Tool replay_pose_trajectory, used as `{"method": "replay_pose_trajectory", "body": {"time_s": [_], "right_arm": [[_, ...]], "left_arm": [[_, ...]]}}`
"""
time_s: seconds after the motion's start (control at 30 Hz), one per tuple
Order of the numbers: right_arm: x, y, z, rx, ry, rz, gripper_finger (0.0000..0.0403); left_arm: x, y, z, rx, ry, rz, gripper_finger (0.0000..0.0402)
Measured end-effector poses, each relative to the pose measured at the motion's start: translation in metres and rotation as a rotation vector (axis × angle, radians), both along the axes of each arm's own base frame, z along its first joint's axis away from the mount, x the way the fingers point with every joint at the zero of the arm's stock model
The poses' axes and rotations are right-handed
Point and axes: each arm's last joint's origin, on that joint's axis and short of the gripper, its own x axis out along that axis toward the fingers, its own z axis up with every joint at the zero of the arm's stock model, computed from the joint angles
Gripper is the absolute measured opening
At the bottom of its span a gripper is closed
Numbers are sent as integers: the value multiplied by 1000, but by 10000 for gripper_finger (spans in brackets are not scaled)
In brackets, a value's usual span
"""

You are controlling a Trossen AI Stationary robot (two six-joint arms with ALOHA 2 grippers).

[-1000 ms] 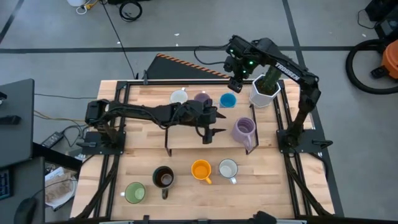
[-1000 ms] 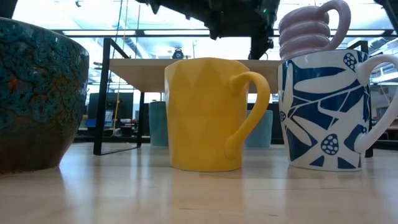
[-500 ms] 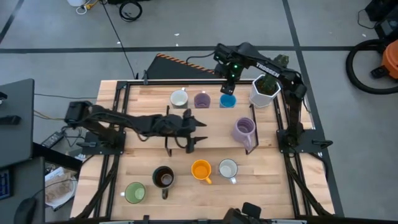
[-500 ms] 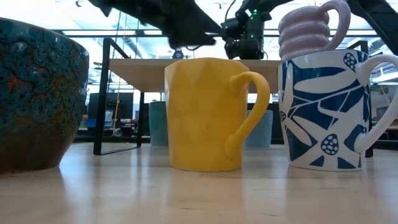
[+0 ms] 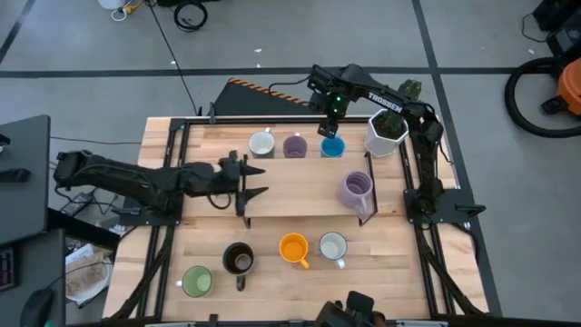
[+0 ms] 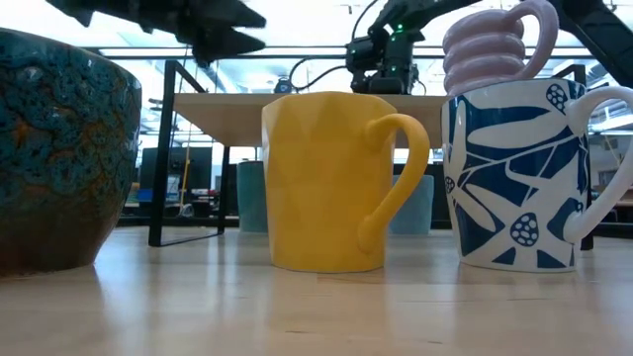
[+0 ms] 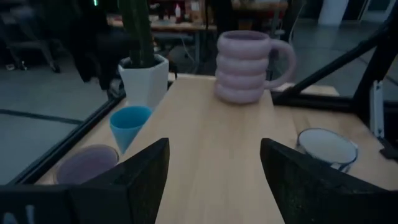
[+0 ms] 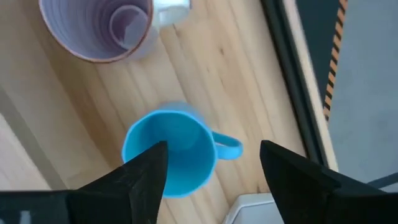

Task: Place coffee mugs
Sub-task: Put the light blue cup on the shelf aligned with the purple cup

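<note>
The right gripper (image 5: 329,120) hangs over the far edge of the table with its jaws spread wide and nothing between them; the blue mug (image 8: 169,152) stands on the wood directly below, its rim clear of both fingers. A second ago that gripper sat higher and further right beside the cactus planter (image 5: 387,133); it has since come down and slid left, and the blue mug stands in the far row, right of the small purple mug (image 5: 294,145) and the white mug (image 5: 261,143).

The left gripper (image 5: 255,179), jaws also wide and empty, has pulled back from the table's middle toward the left side.

The ridged lavender mug (image 5: 356,189) stands right of centre. Along the near edge wait the green mug (image 5: 197,281), dark mug (image 5: 239,260), orange mug (image 5: 293,248) and a second white mug (image 5: 333,247), probably next to be placed.
</note>
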Motion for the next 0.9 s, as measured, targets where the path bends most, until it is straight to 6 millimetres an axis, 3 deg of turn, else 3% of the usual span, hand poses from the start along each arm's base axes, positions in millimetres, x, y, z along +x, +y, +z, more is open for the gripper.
{"method": "replay_pose_trajectory", "body": {"time_s": [0.2,0.4,0.73,0.9], "right_arm": [[13,7,-20,13,107,61,258],[18,8,-27,-27,141,98,255],[22,8,-27,-89,149,171,241],[24,5,-36,-102,150,248,238]], "left_arm": [[-28,5,11,3,-51,44,258],[-51,16,20,-14,-67,192,258],[-76,20,31,-47,-132,224,258],[-84,20,32,-46,-121,223,258]]}}
